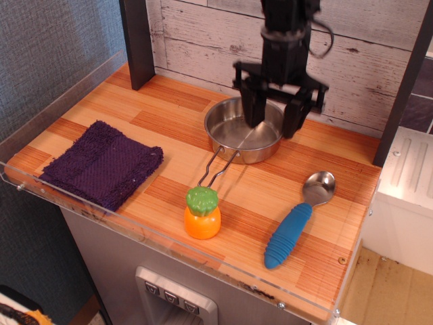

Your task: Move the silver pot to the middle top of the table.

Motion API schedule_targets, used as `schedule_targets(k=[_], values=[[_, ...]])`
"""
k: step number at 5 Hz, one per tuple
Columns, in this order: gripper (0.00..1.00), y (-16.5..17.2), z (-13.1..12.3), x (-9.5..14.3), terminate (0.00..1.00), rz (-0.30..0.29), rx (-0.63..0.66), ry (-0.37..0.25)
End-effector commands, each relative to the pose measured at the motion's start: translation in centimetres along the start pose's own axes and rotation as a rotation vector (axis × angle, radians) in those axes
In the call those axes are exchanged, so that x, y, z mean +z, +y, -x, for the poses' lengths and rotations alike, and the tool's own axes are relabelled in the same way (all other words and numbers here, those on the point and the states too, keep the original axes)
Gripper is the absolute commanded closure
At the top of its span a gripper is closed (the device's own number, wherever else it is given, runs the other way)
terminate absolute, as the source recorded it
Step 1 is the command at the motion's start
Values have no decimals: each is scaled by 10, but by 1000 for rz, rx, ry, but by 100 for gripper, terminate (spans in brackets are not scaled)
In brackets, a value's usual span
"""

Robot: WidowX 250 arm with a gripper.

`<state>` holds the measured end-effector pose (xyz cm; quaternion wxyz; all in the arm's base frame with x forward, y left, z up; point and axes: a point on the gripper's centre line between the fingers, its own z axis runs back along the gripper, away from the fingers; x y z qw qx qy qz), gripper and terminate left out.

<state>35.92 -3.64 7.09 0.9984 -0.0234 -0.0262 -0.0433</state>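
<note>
The silver pot (242,131) sits flat on the table (135,115) near the middle of the back edge. Its wire-loop handle (218,167) points toward the front, at the toy carrot. My gripper (274,120) hangs just above the pot's right rim with its two fingers spread apart. One finger (253,112) is over the pot's bowl, the other (295,118) is outside the rim. It holds nothing.
A purple cloth (101,163) lies at the front left. An orange toy carrot with a green top (202,212) stands at the front middle. A blue-handled silver spoon (298,220) lies at the front right. A dark post (137,40) stands at the back left, a white plank wall behind.
</note>
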Motion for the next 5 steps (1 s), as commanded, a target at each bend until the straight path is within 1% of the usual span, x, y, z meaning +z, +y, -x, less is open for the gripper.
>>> schedule_targets(k=[1,2,3,4,5], values=[[0,32,41,64,0,-4,40,-100],[0,41,54,65,0,-31,40,-75],[0,49,61,64,0,-41,27,-50],[0,49,61,64,0,-41,27,-50],[0,49,61,64,100,-41,27,-50]])
